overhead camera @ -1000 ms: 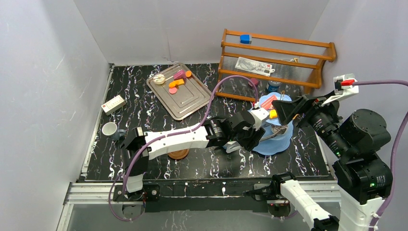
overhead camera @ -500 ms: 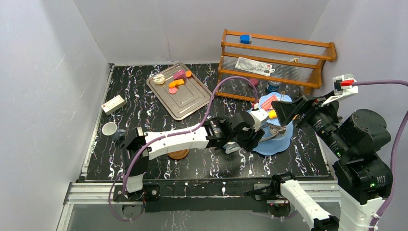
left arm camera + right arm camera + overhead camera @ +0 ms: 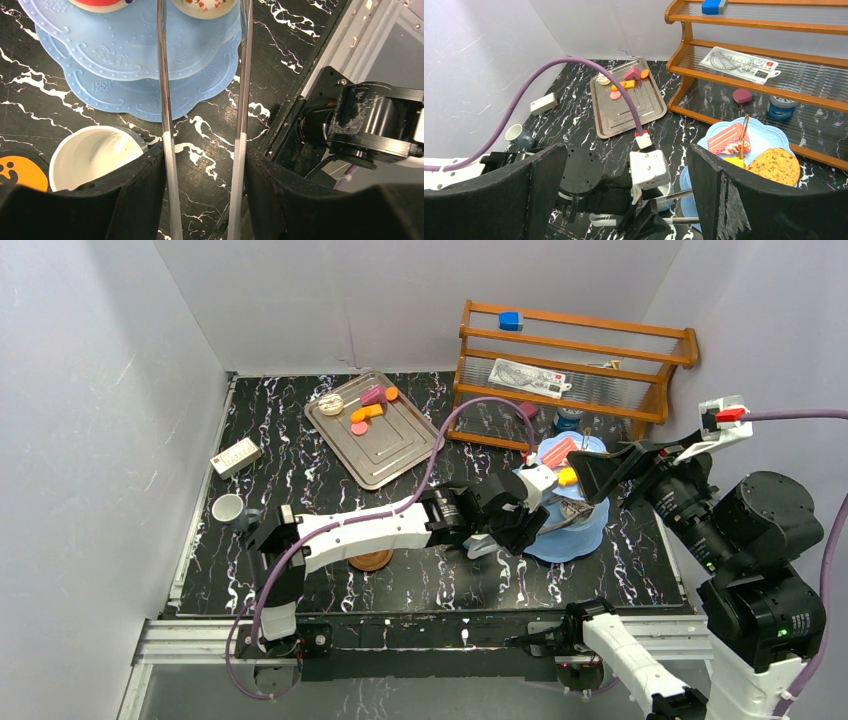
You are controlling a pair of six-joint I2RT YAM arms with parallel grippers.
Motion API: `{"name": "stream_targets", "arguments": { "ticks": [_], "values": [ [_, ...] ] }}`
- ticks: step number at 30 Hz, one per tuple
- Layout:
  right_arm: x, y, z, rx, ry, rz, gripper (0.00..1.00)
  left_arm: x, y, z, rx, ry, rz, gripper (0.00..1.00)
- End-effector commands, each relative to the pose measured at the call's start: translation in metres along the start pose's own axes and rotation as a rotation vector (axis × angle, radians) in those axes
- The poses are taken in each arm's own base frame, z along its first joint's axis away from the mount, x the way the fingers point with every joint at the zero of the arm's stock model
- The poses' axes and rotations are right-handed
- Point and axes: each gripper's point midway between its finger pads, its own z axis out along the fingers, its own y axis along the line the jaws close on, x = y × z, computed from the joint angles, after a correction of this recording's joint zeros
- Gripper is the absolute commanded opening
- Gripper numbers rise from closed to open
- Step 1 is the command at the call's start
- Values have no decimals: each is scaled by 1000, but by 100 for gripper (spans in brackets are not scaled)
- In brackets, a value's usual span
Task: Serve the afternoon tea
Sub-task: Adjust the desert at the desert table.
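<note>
The light-blue three-tier stand [image 3: 578, 532] stands right of centre. Its top tier carries a pink cake slice [image 3: 726, 139], a cookie [image 3: 775, 167] and an orange piece. My left gripper [image 3: 524, 521] holds the metal tongs [image 3: 163, 95], whose two arms reach over the stand's lower tiers [image 3: 130, 87]. A sprinkled donut [image 3: 202, 7] and a red pastry lie near the tong tips. A white mug [image 3: 90, 157] sits just beside the stand. My right gripper [image 3: 606, 474] hangs open above the stand, holding nothing. More pastries [image 3: 366, 411] lie on the silver tray [image 3: 385, 450].
A wooden shelf rack [image 3: 575, 360] stands behind the stand, with a blue block on top. A brown saucer [image 3: 371, 560] lies under the left arm. A grey mug with a white inside stands at the left edge, near a small white box [image 3: 236, 455].
The right arm has shifted slightly, with its gripper still open over the stand. The left gripper and tongs have barely moved.
</note>
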Motion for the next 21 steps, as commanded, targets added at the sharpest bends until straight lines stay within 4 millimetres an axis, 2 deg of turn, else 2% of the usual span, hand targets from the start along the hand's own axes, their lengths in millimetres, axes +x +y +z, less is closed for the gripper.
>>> {"name": "stream_targets", "arguments": {
  "ticks": [1,11,21],
  "values": [
    [-17,4,-3,-7,-49,-28,99,-45,-17,-43,53,-134,-8,51],
    [-18,2,0,0,-46,-36,99,-32,-14,-53,46,-112,-31,51],
    [-16,1,3,-1,-48,-35,99,-17,-18,-58,81,-75,-49,42]
  ]
}}
